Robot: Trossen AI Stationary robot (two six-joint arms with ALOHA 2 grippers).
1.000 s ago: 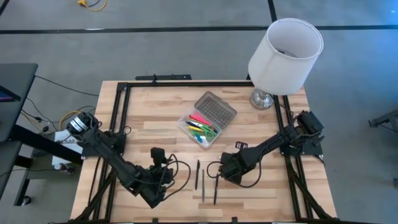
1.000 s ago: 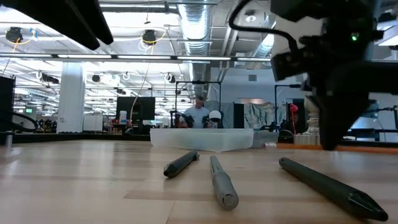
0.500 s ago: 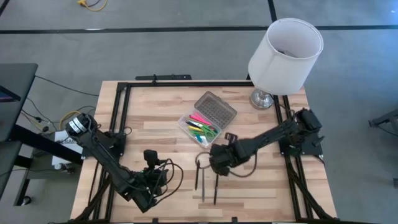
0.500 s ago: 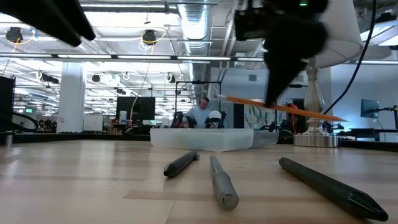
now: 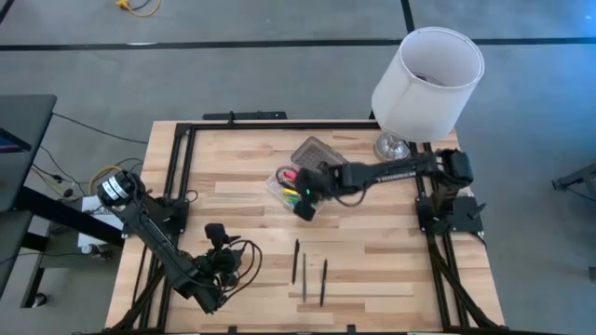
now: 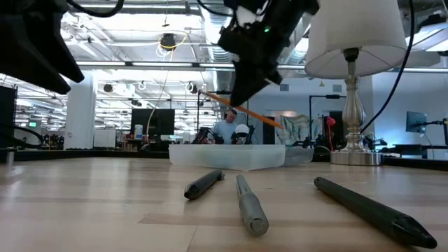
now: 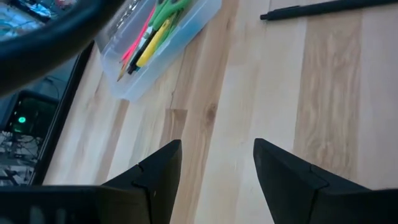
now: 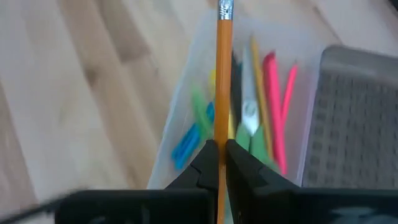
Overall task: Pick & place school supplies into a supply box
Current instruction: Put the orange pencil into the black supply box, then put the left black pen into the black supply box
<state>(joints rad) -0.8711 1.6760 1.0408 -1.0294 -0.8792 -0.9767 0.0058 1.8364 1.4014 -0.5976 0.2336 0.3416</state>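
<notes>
**Orange pencil held over the supply box**

The wooden worktop [image 5: 233, 181] carries a white-shaded lamp [image 5: 426, 70] at its far right corner. No brand, label or writing can be read anywhere.

The supply box [image 5: 300, 197] lies open near the middle, its dotted grey lid [image 5: 317, 154] folded back and its long axis running diagonally (pink, green, yellow and blue supplies lie lengthwise inside).

The right gripper [image 5: 312, 181] hangs above the box, clamped tight on an orange pencil [image 8: 222, 74]. In the low view the pencil slants, and its metal-banded end points away from the gripper, along the box's length.

The left gripper [image 5: 216, 233] waits near the worktop's front left, fingers [image 7: 155, 174] half open and holding nothing.

Three dark pens [image 5: 304, 273] lie side by side near the front edge, roughly parallel, pointing front to back.
</notes>
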